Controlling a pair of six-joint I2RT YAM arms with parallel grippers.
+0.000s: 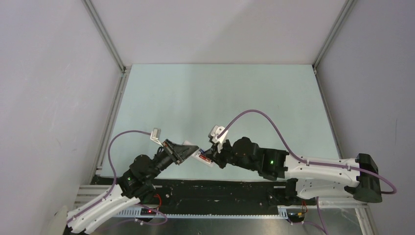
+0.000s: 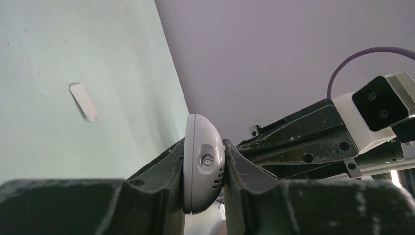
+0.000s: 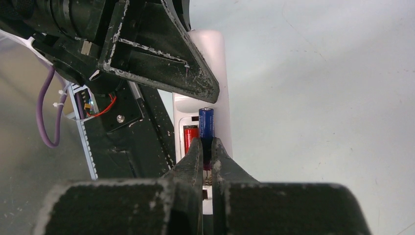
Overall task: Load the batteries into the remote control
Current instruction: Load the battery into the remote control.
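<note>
- Remote control (image 3: 215, 54) is held well above the counter (image 1: 220, 98), near the middle of its near edge. It is clamped at the emitter end by the left gripper (image 2: 204, 145), jaws snug on the casing.
- Red-orange battery (image 3: 190, 134) is seen seated in its open back.
- Dark blue battery (image 3: 206, 122) is pinched by one end in the right gripper (image 3: 205, 145), jaws narrow, over the free slot.
- Both are judged light and rigid. The smooth cell may pivot, so a mid-body hold is judged steadier.
- Cover plate (image 2: 84, 102) is left lying apart.
</note>
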